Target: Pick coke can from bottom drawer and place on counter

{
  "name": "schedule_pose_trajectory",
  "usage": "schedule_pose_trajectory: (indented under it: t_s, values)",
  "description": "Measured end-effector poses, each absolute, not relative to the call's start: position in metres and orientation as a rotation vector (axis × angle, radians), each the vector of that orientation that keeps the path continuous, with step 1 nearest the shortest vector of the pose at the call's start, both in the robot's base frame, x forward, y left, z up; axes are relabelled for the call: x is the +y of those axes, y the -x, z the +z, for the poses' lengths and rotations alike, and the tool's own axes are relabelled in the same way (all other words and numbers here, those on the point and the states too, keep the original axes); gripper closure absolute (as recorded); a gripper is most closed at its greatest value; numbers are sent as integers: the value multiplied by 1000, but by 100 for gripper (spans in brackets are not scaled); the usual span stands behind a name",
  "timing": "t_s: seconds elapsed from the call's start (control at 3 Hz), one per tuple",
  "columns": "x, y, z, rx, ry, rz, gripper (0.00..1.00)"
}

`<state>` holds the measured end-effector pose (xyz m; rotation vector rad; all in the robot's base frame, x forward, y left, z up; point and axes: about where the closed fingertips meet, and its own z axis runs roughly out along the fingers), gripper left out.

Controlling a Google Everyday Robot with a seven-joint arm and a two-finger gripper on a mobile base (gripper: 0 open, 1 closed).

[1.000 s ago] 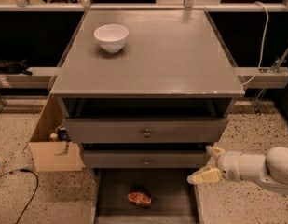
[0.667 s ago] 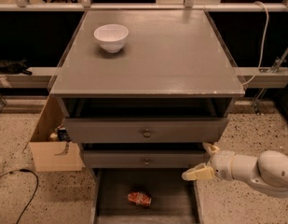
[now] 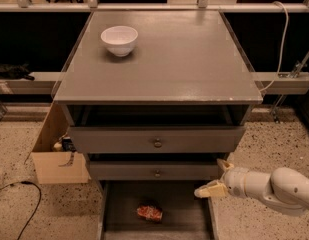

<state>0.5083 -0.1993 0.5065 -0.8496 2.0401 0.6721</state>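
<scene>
The coke can (image 3: 149, 212) lies on its side on the dark floor of the open bottom drawer (image 3: 186, 209), near the middle. My gripper (image 3: 214, 178) comes in from the right on a white arm, at the drawer's right wall, above and to the right of the can. Its fingers are spread and hold nothing. One pale fingertip (image 3: 205, 191) points left over the drawer's right edge. The grey counter (image 3: 174, 59) tops the cabinet.
A white bowl (image 3: 119, 39) stands on the counter's back left. Two upper drawers with brass knobs (image 3: 157, 143) are shut. An open cardboard box (image 3: 56, 156) stands left of the cabinet, and a black cable (image 3: 24, 204) runs on the speckled floor.
My gripper has moved down and slightly left, toward the bottom drawer's right wall. The can and the bowl have not moved.
</scene>
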Motion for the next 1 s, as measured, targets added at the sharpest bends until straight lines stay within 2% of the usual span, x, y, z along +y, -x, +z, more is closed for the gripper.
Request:
schedule_pose_trajectory:
  t_s: [0.33, 0.67, 1.0]
  values:
    - [-190, -511, 498, 2050, 833, 685, 0]
    - [-166, -499, 451, 2119, 786, 735, 0]
    - [-144, -463, 361, 2231, 756, 764, 0]
